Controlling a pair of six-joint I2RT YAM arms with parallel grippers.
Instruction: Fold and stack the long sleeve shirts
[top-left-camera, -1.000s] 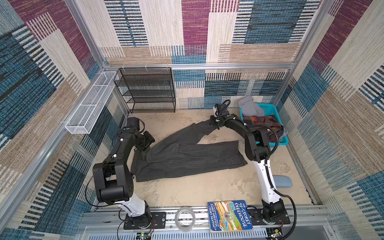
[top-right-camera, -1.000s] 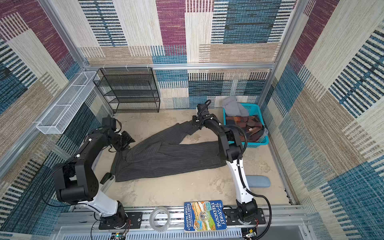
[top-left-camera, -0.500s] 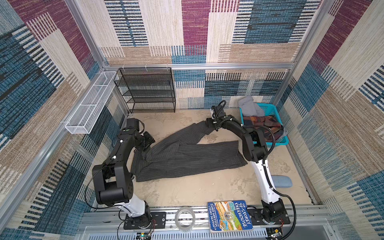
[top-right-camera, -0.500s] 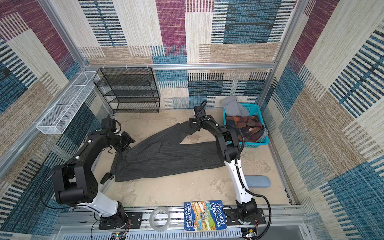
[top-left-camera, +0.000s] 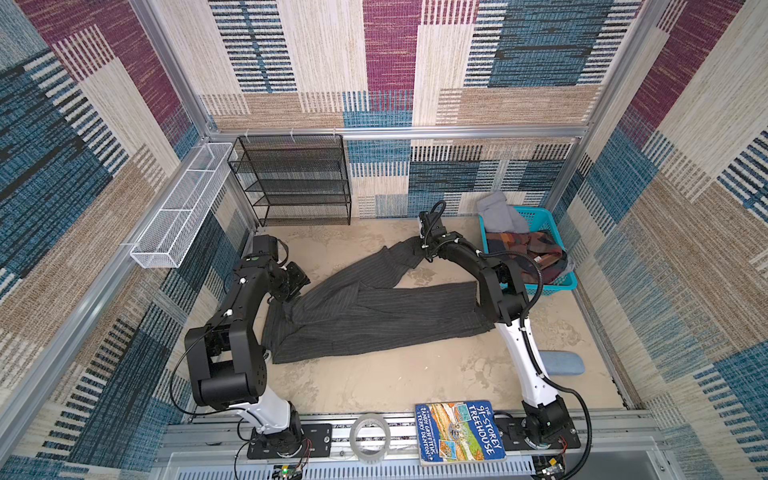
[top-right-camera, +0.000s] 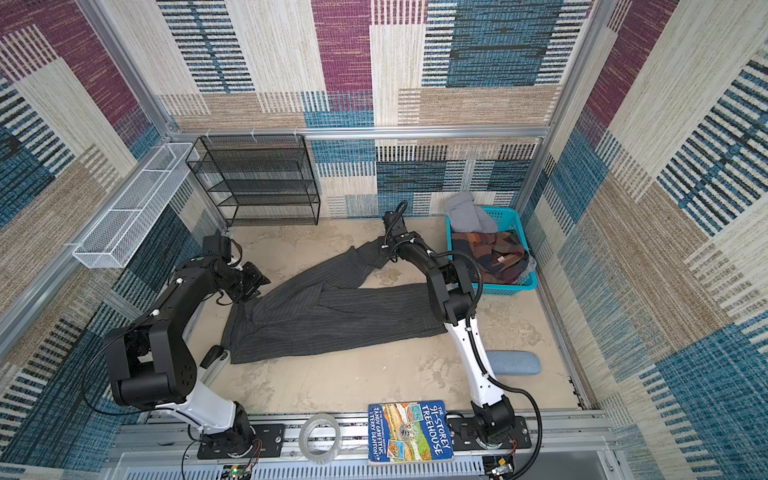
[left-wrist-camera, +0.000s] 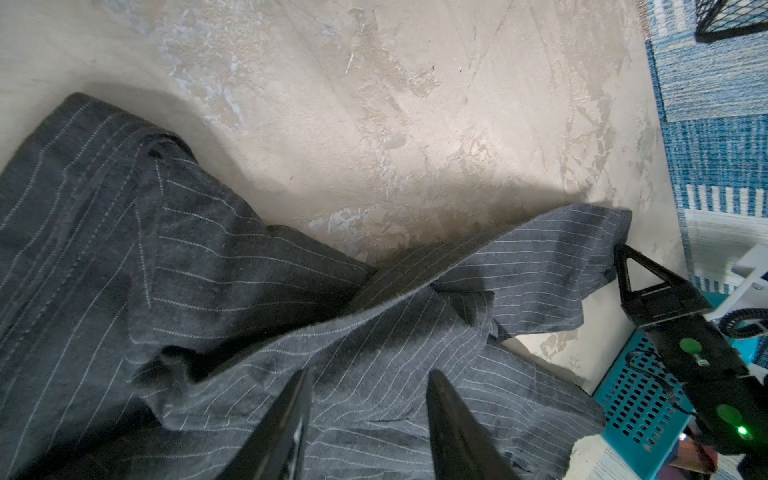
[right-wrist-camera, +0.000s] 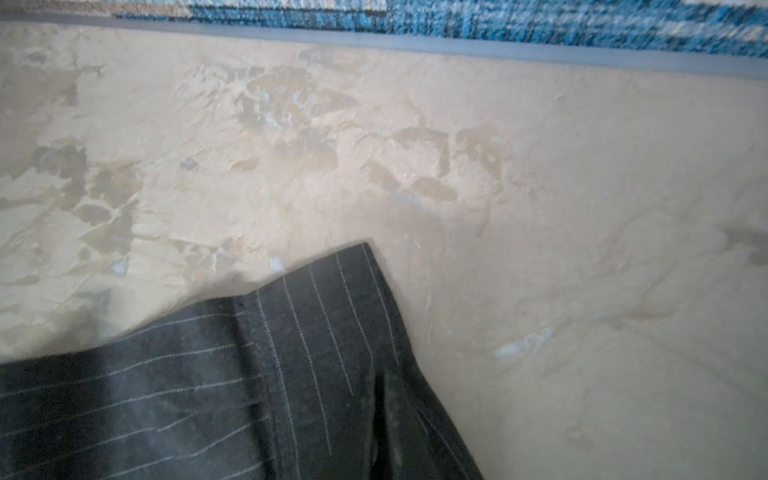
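Across the middle of the tabletop (top-left-camera: 395, 374), between the two arms, the long sleeve shirt (top-left-camera: 374, 316) lies spread flat. One sleeve (top-left-camera: 374, 270) angles toward the teal basket (top-left-camera: 565, 286).

Handling estimate: light, limp woven cloth with no stiffness. It will likely sag from any single hold and drag on the textured surface. Recommended holds are the stitched edges (cuff, collar, shoulder seam, hem), which are thicker and less likely to slip than open fabric. Use two holds per fold.

Left claw (top-left-camera: 296, 282): at the shirt end farthest from the basket. In the left wrist view its fingers (left-wrist-camera: 286, 415) stand spread, with cloth bunched under and between them. No pinch is evident.

Right claw (top-left-camera: 424, 254): pressed together at the sleeve end. Whether cloth is caught cannot be told.

View differences: both top views give the whole layout but hide the fingertips. The right wrist view shows the cuff (right-wrist-camera: 332, 299) stitching close up, with the right claw's closed fingers over it. The left wrist view also shows the right claw's tip at the cuff edge.
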